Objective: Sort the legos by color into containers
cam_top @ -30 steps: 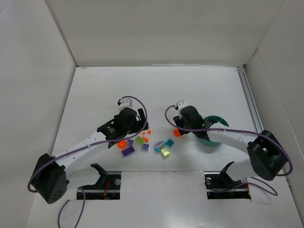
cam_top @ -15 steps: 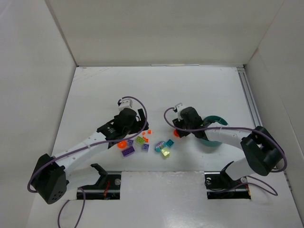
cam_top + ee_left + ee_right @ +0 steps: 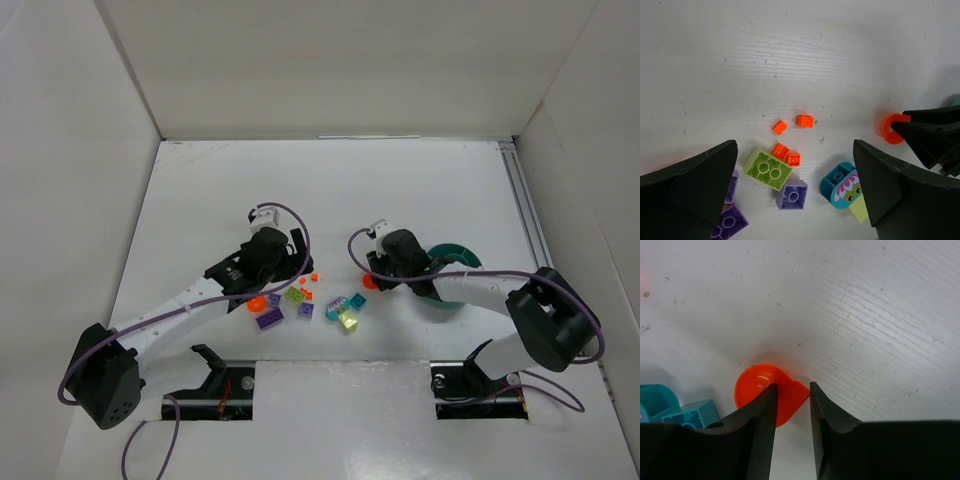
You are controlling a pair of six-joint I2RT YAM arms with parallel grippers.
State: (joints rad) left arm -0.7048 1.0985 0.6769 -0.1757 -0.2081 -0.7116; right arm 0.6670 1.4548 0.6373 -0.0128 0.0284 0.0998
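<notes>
My right gripper (image 3: 791, 386) is down at the table with its jaws still closing around a flat round orange lego (image 3: 765, 390), which rests on the table; it also shows in the top view (image 3: 370, 281). My left gripper (image 3: 795, 145) is wide open and empty above the pile: a lime brick (image 3: 767, 169), a small purple brick (image 3: 791, 194), a teal round piece with a flower face (image 3: 842, 185) and several tiny orange studs (image 3: 804, 120). The teal bowl (image 3: 462, 252) sits behind the right arm, mostly hidden by it.
More legos lie near the front of the pile: an orange round piece (image 3: 257, 303), a dark purple brick (image 3: 268, 320) and a translucent yellow block (image 3: 348, 320). White walls enclose the table on three sides. A metal rail (image 3: 527, 225) runs along the right.
The right arm's elbow has swung left and its gripper has settled lower over the orange round lego. The left arm and the pile have not moved.
</notes>
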